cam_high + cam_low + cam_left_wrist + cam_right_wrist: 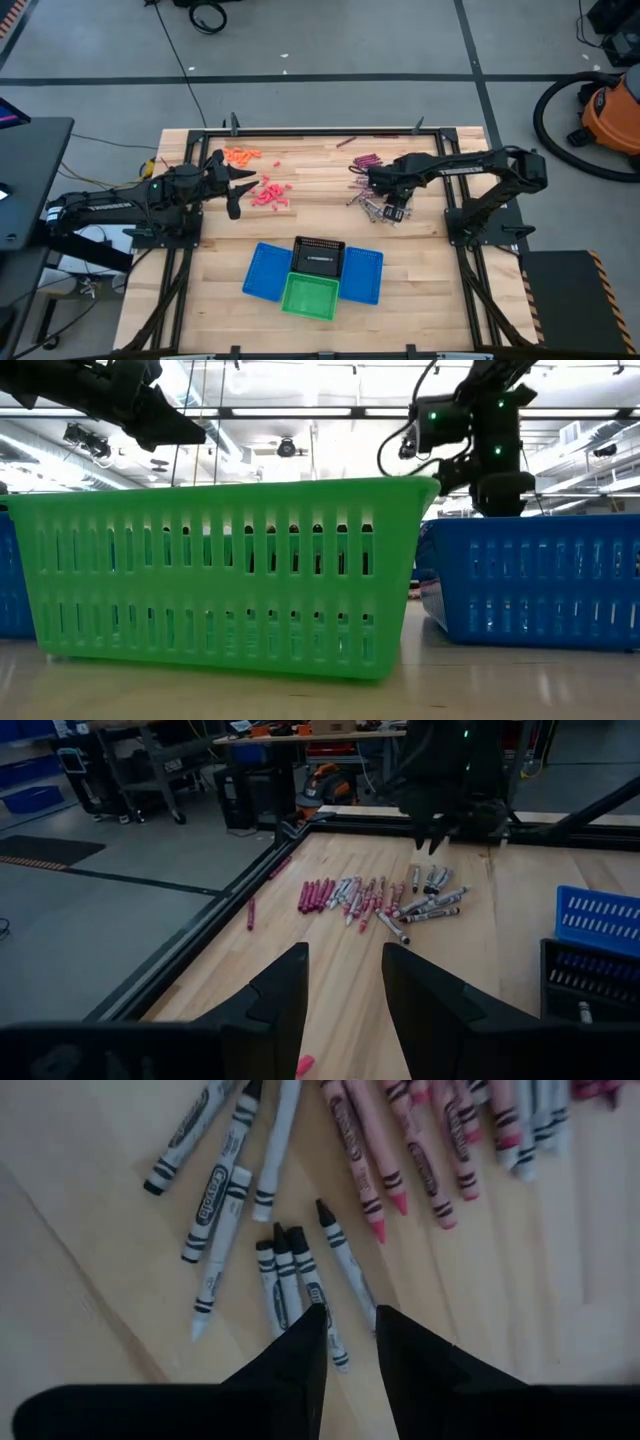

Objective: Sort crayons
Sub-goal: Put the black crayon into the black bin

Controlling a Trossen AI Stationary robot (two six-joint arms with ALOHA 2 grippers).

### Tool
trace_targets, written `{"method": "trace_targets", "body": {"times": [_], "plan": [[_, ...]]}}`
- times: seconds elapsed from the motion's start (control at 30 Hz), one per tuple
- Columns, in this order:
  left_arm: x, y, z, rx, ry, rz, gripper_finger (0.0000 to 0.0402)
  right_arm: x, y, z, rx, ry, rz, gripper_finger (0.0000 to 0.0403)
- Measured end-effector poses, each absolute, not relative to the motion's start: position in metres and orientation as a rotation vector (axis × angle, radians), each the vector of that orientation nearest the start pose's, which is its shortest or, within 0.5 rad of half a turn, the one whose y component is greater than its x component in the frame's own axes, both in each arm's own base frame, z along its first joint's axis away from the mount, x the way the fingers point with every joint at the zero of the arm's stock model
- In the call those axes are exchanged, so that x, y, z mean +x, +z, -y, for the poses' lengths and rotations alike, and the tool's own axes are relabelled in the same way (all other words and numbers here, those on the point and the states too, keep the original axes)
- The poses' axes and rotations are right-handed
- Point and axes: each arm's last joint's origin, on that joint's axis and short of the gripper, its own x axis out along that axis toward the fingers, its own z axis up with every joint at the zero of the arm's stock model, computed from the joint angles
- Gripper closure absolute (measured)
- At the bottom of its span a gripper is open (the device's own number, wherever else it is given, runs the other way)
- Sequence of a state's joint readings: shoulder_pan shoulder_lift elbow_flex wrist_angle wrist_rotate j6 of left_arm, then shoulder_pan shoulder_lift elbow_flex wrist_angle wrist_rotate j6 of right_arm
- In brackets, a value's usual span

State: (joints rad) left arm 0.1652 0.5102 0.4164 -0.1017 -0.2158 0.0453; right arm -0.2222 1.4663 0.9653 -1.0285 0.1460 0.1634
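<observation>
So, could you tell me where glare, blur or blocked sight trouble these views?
Low view: green basket fills the frame, bright ceiling lights behind. Right wrist view: crayons slightly soft, right gripper dark at the edge. High view: even light, small detail.

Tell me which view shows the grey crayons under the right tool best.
The right wrist view: the grey crayons fill it, wrappers and tips clear, just ahead of the right tool. The high view shows them as a small cluster; the left wrist view shows them far off; the low view hides them behind baskets.
</observation>
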Motion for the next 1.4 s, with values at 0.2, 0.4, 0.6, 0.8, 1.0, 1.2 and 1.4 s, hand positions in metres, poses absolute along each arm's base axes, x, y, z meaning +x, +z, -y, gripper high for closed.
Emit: {"method": "trace_targets", "body": {"times": [0.2,0.4,0.6,0.8,1.0,1.2,1.4], "plan": [[0.13,0.251,-0.029,0.1,0.38,-0.208,0.026,0.227,0.195,0.06,0.182,-0.382,-1.445,0.0307],[0.13,0.253,-0.033,0.118,0.43,-0.198,0.026,0.218,0.171,0.066,0.154,-0.364,-1.509,0.0307],[0.129,0.254,-0.035,0.109,0.448,-0.186,0.026,0.215,0.171,0.074,0.145,-0.33,-1.513,0.0307],[0.129,0.255,-0.035,0.109,0.452,-0.179,0.026,0.216,0.166,0.084,0.169,-0.29,-1.502,0.0307],[0.129,0.255,-0.035,0.108,0.452,-0.176,0.026,0.215,0.158,0.087,0.213,-0.297,-1.546,0.0307],[0.129,0.255,-0.035,0.109,0.452,-0.176,0.026,0.214,0.148,0.086,0.234,-0.298,-1.637,0.0307],[0.129,0.255,-0.035,0.109,0.452,-0.176,0.026,0.215,0.143,0.087,0.244,-0.304,-1.661,0.0307]]}}
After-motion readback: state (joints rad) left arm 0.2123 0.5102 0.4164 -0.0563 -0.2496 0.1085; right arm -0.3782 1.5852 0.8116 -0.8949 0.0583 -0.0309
